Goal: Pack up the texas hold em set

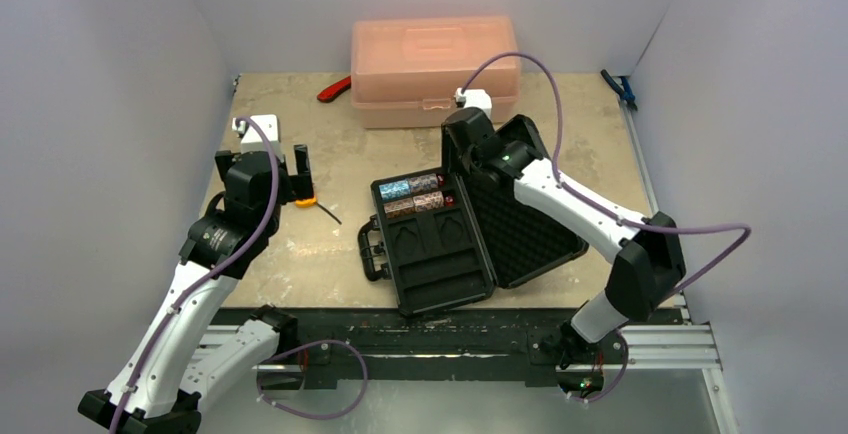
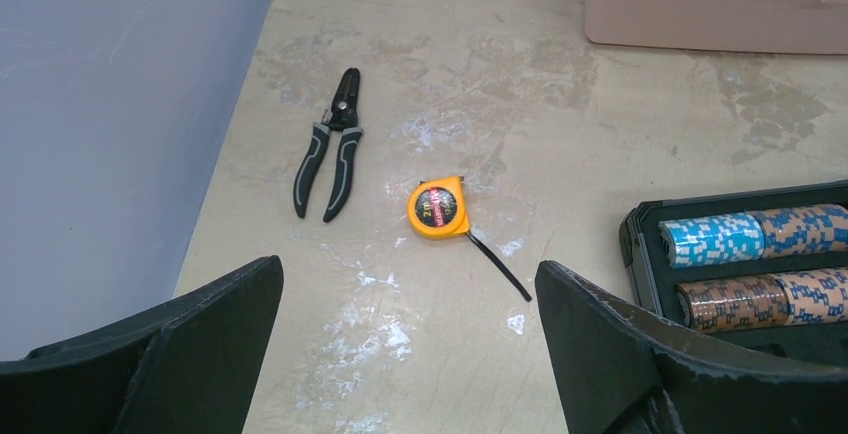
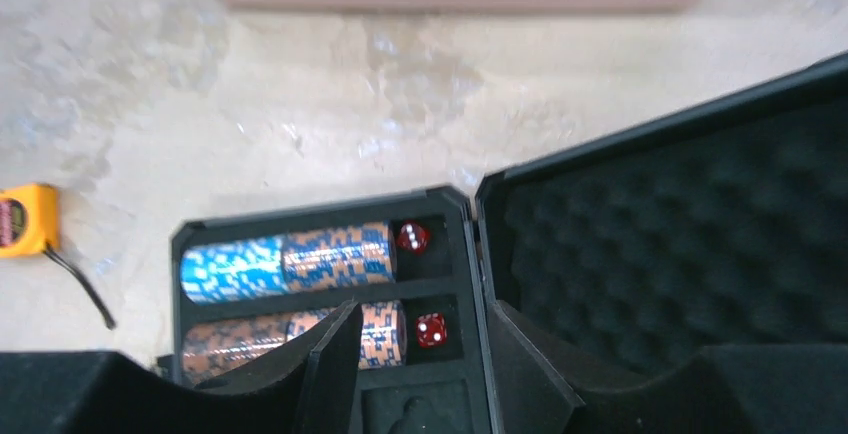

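The black foam-lined briefcase [image 1: 440,264] lies open mid-table, its lid [image 1: 530,229] folded out to the right and its handle at the left. Two rows of poker chips fill the far slots: blue and tan stacks [image 3: 285,261] above reddish-brown ones [image 3: 230,339]. They also show in the left wrist view [image 2: 745,236]. One red die [image 3: 412,237] sits at the right end of the upper row, another [image 3: 431,330] at the end of the lower row. My right gripper [image 3: 425,354] is open and empty, hovering over the lower die. My left gripper [image 2: 408,289] is open and empty over bare table left of the case.
A yellow tape measure [image 2: 438,208] and black-grey pliers [image 2: 330,159] lie ahead of my left gripper. The translucent pink box [image 1: 435,69] stands at the back, with a red-handled tool [image 1: 335,89] to its left. A blue clamp [image 1: 620,87] lies at the back right.
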{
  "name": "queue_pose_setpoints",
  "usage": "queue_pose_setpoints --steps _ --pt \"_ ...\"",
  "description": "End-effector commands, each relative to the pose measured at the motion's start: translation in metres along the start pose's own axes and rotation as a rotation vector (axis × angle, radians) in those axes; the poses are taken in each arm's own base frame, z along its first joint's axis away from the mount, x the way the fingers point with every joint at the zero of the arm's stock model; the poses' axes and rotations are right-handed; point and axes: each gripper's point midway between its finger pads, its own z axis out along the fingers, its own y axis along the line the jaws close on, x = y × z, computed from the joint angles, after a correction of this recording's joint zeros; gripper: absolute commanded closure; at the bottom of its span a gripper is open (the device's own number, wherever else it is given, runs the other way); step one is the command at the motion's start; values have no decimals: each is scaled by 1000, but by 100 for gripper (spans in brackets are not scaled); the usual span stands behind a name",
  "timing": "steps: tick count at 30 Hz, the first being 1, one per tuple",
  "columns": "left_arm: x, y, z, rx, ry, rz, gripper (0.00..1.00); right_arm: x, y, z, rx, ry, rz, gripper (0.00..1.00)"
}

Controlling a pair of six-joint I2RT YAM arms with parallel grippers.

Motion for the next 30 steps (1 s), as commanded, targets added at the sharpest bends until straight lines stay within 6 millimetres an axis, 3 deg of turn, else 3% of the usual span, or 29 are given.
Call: queue_pose_setpoints --steps 1,5,9,16,19,25,30 --pt "-9 -5 2 22 -34 -9 3 -53 -14 -40 44 -136 -26 46" --pt "-9 -6 1 29 -33 -11 3 -80 -34 -63 98 -214 -42 41" --pt "-9 -8 0 44 -34 -14 3 -100 -62 -72 151 -254 -45 40" --pt "-8 -25 -2 145 -32 -7 4 -117 -135 -80 302 -255 93 41" --pt "-8 -35 -3 198 -27 0 5 -115 -164 -80 344 -266 186 43" --pt "-4 -68 -10 364 -18 38 7 -90 -233 -68 461 -244 358 52" --pt "5 -104 -21 543 17 83 8 -67 -250 -54 421 -187 445 56"
